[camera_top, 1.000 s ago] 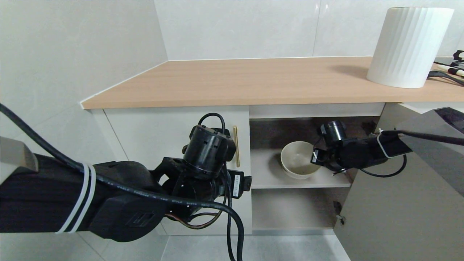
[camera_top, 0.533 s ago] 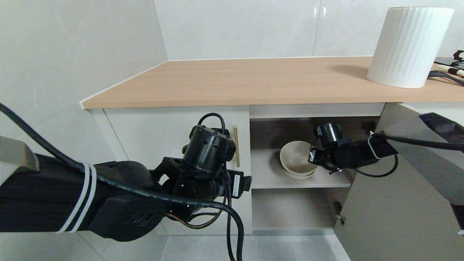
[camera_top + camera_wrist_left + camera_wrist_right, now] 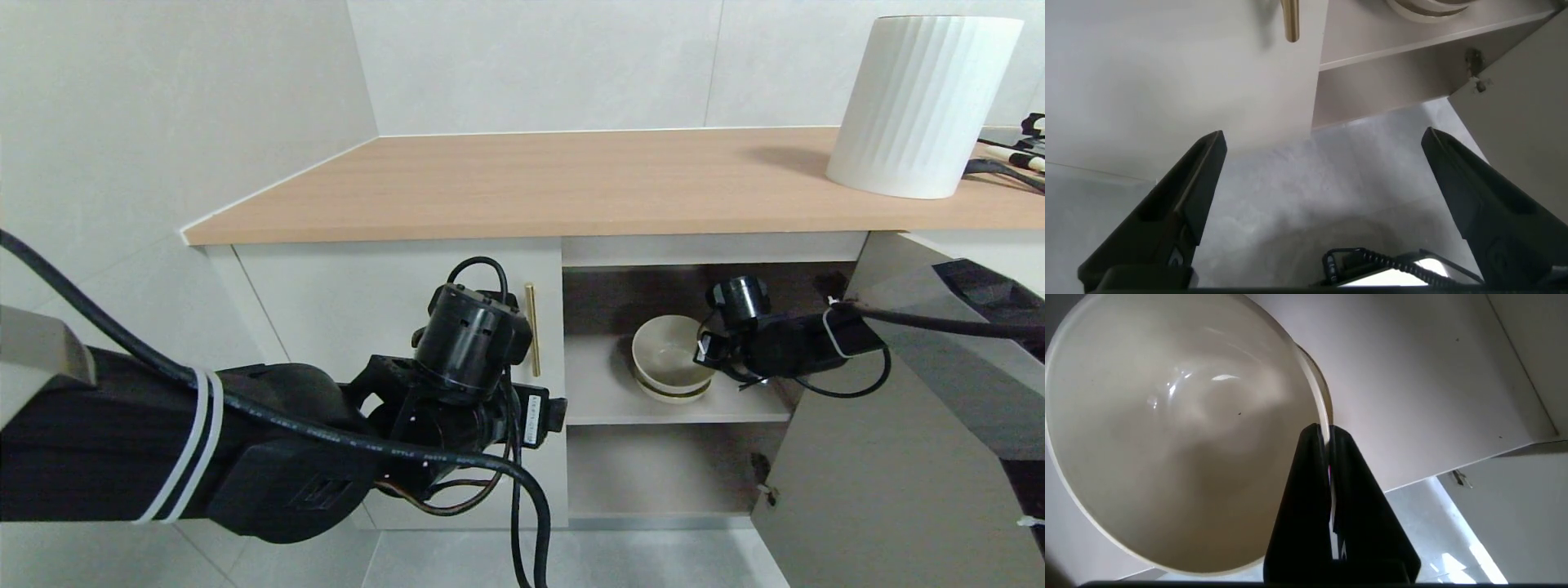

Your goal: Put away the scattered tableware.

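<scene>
The wooden countertop [image 3: 522, 184] runs along a tiled wall, and below it the cabinet stands with its left door [image 3: 384, 302] closed and its right door [image 3: 882, 457] swung open toward you. Compared with a second ago, the right arm has gone deeper into the opening. The beige bowl [image 3: 665, 349], then held tilted above the middle shelf [image 3: 600, 396], now rests lower and nested in a second bowl [image 3: 673, 395] that sits on that shelf. The right gripper [image 3: 707, 349] is clamped on the upper bowl's near right rim. The left arm has barely shifted. For clearance, note that a strip of bare shelf shows between the stacked bowls and the closed door's edge. On the other side the right arm passes just beside the open door's inner face and under the cabinet's top rail. The brass handle [image 3: 531, 327] on the closed door is near the left wrist but apart from it. The right wrist view confirms the grip: both fingers [image 3: 1360, 494] are pressed together with the thin rim between them, a detail the head view leaves too small to judge. The left wrist view shows the left gripper [image 3: 1323, 192] with its fingers spread wide and holding nothing, over the grey floor [image 3: 571, 559]. A white ribbed container [image 3: 922, 106] stands on the countertop's right end, well apart from the work.
</scene>
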Robot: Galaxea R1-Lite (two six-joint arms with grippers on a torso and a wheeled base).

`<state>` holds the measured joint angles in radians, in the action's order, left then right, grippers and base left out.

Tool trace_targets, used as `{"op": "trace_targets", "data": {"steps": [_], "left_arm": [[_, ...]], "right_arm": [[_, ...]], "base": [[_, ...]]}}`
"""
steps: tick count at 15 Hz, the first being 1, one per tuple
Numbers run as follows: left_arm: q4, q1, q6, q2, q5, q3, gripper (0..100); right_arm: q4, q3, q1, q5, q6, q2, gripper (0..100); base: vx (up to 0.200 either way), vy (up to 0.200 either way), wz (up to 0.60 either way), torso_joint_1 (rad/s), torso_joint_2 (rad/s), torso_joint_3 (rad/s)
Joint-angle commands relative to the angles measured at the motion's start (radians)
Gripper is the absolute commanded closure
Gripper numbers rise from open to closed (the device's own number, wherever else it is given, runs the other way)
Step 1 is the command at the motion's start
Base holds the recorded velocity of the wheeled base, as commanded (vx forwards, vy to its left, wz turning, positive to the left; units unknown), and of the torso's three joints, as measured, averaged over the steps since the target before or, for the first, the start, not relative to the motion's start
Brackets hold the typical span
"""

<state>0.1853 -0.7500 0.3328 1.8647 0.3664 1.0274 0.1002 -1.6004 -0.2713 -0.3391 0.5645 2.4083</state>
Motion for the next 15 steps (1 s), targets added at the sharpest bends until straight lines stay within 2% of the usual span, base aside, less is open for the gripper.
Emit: {"op": "trace_targets", "data": {"steps": [1,5,6,13,15], "left_arm": [[0.000,0.000,0.000,0.002,0.000,0.000,0],[0.000,0.000,0.000,0.002,0.000,0.000,0],[0.000,0.000,0.000,0.002,0.000,0.000,0],[0.000,0.004,0.000,0.002,0.000,0.000,0],[0.000,0.006,0.014,0.002,0.000,0.003,0]], "right_arm": [[-0.001,-0.009,0.000,0.000,0.000,0.009,100],[-0.001,-0.010,0.000,0.000,-0.001,0.017,100],[-0.001,-0.012,0.000,0.000,-0.001,0.020,0],[-0.004,-0.001,-0.006,0.003,0.003,-0.001,0],[-0.005,0.017,-0.014,0.005,0.011,-0.021,0]], "base": [[0.000,0.000,0.00,0.000,0.00,0.000],[0.000,0.000,0.00,0.000,0.00,0.000],[0.000,0.000,0.00,0.000,0.00,0.000],[0.000,0.000,0.00,0.000,0.00,0.000],[0.000,0.000,0.00,0.000,0.00,0.000]]}}
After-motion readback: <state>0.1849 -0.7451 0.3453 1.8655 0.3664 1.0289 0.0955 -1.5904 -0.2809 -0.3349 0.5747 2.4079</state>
